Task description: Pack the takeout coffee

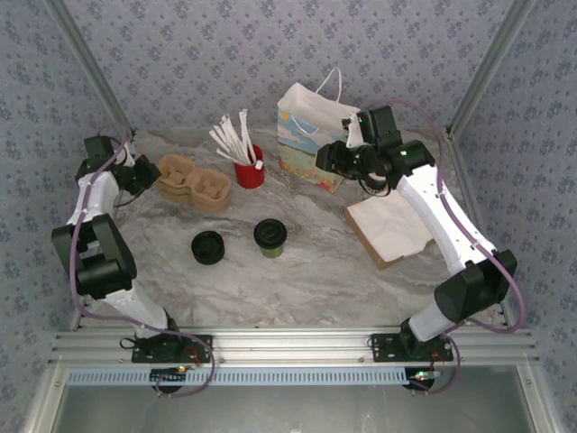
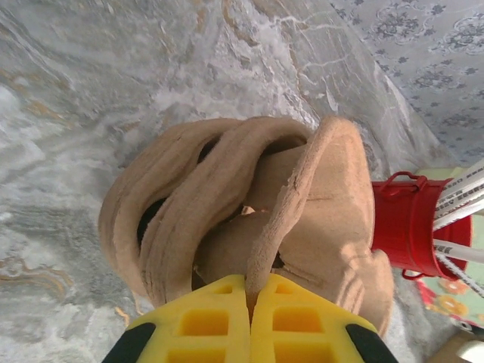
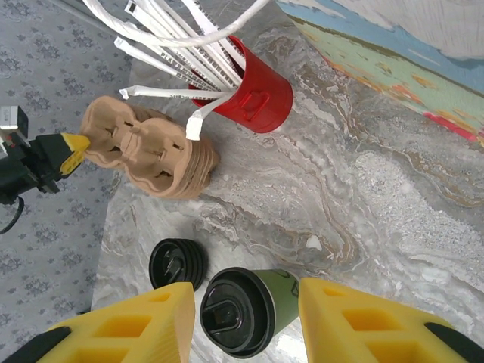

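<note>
Gift bag (image 3: 378,53): you see its printed side; the top edge cuts the rest.
Cup carrier (image 2: 227,197): near rim hidden between your left gripper (image 2: 252,291) fingers.
Red bucket (image 2: 408,223): right edge cuts it.

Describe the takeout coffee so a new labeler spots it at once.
Start at the gift bag at the back, then come forward past the red cup. Two black-topped rounds sit side by side mid-table; the coffee is the right one, black lid on an olive-green cup, while the left piece is all black.
</note>
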### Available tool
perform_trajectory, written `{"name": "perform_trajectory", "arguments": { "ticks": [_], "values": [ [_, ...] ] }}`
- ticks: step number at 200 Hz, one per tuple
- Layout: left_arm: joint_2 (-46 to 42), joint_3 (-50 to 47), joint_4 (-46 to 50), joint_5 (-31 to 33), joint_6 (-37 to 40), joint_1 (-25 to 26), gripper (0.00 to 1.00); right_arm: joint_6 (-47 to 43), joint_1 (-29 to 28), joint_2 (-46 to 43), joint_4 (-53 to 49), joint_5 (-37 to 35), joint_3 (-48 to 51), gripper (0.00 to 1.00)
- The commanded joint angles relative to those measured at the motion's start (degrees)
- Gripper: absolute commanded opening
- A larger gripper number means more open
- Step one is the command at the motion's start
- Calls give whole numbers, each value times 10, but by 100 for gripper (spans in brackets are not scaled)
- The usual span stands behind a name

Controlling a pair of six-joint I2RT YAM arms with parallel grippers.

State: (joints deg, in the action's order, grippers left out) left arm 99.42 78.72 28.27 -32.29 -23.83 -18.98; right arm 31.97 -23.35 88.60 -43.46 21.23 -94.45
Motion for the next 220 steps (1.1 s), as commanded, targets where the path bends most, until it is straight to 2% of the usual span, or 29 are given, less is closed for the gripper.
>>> {"name": "perform_trajectory", "arguments": {
  "ticks": [1,60,102,139,184,220],
  "values": [
    [13,5,-68,-113,-39,-20,5,13,-19,1,14,0,3,43],
    [21,15,-58,-132,-32,-31,5,58,-118,99,80,2,-33,42],
    [28,-22,-105,-153,-52,-44,4,110,-174,196,171,37,-52,40],
    [46,-25,-87,-150,-45,-47,4,134,-198,288,173,42,-135,40],
    [51,-28,-84,-147,-40,-47,4,193,-202,373,239,57,-194,41],
    [46,-20,-72,-145,-35,-47,4,203,-207,410,232,53,-252,41]
  ]
}}
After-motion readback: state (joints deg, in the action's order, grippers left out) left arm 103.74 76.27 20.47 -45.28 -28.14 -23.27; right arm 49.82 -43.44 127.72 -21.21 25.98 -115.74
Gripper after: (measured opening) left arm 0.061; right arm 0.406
